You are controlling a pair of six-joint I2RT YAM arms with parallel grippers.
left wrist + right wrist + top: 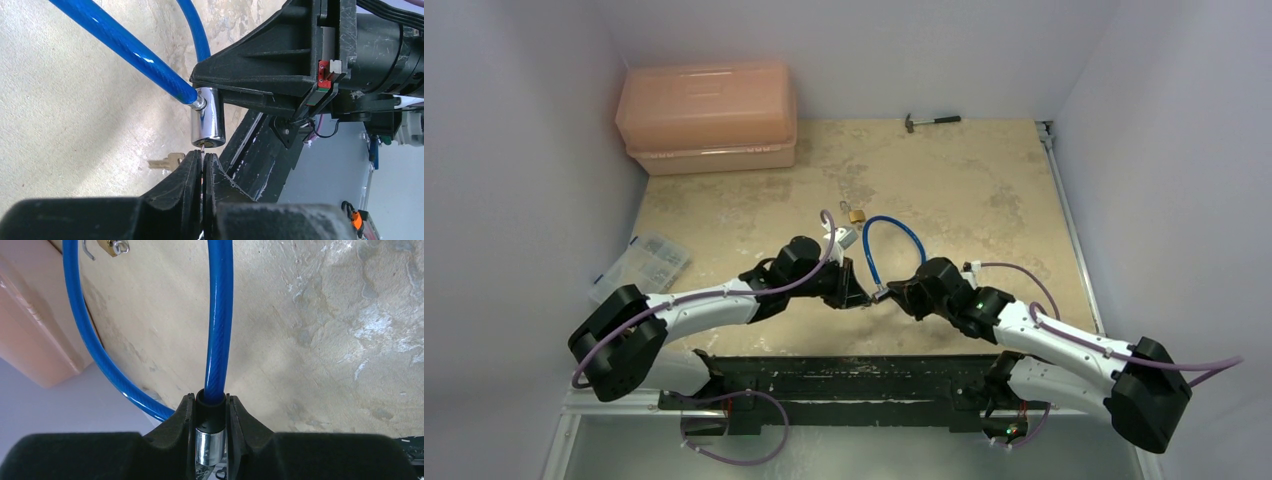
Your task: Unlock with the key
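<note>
The thin silvery flat key (202,146) was pinched edge-on between the closed fingers of the left tool (202,164). Its tip was set at the keyhole of the chrome cylindrical lock end (207,122) of the blue coated cable (125,50). That cylinder was clamped by the right tool (209,410), over the near middle of the beige tabletop (325,340). Insertion was judged the step in hand; its depth could not be told. Next, the key would need pushing home along the cylinder's axis, then turning against a steadied cylinder.
</note>
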